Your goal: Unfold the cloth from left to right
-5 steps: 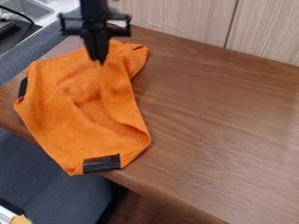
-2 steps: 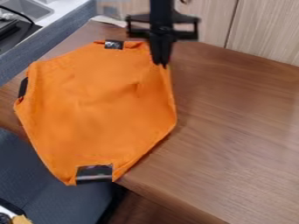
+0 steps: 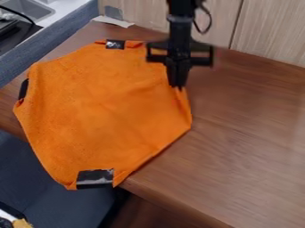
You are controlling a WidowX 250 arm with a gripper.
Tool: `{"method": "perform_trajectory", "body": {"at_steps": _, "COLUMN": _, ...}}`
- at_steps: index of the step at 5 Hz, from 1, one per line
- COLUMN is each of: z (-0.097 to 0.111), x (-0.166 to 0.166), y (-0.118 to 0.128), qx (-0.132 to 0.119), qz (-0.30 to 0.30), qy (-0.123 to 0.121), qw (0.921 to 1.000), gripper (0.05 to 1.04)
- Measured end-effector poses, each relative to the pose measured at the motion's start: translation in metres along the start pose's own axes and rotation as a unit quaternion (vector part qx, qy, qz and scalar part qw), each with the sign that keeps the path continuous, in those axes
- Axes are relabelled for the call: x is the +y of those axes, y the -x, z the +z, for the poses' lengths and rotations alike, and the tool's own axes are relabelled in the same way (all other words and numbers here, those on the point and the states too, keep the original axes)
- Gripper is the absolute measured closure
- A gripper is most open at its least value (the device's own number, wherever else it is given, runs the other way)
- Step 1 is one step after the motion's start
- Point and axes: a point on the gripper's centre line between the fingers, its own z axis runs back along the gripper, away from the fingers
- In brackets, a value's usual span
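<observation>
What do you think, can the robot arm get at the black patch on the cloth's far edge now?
Probably yes: nothing covers the patch, and the gripper is not far away. However, it appears closed on the right edge of the cloth, so it would likely need to let go first.

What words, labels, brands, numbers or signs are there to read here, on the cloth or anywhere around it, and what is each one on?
There is no text I can read.
Far-edge black patch on the orange cloth: pale marks, too small to make out.
Near-edge black patch: pale streaks, no letters I can tell.
Left-edge black patch: no marks I can tell.
</observation>
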Motion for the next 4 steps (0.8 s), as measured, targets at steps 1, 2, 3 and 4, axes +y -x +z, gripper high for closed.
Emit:
{"method": "perform_trajectory", "body": {"at_steps": 1, "z": -0.0086, "x": -0.0108, "y": 0.0011, "qx": 0.005, "qz": -0.02, "qy": -0.006, "qw": 0.9998, "gripper": 0.998}}
{"method": "perform_trajectory", "body": {"at_steps": 2, "z": -0.0065, "x": -0.0102, "y": 0.0012, "qx": 0.009, "qz": -0.019, "qy": -0.007, "qw": 0.9998, "gripper": 0.842}}
{"method": "perform_trajectory", "body": {"at_steps": 3, "z": -0.0065, "x": -0.0099, "y": 0.0011, "qx": 0.01, "qz": -0.018, "qy": -0.007, "qw": 0.9998, "gripper": 0.583}}
{"method": "perform_trajectory", "body": {"at_steps": 4, "z": -0.0041, "x": -0.0086, "y": 0.0037, "qx": 0.018, "qz": -0.023, "qy": -0.005, "qw": 0.9995, "gripper": 0.279}}
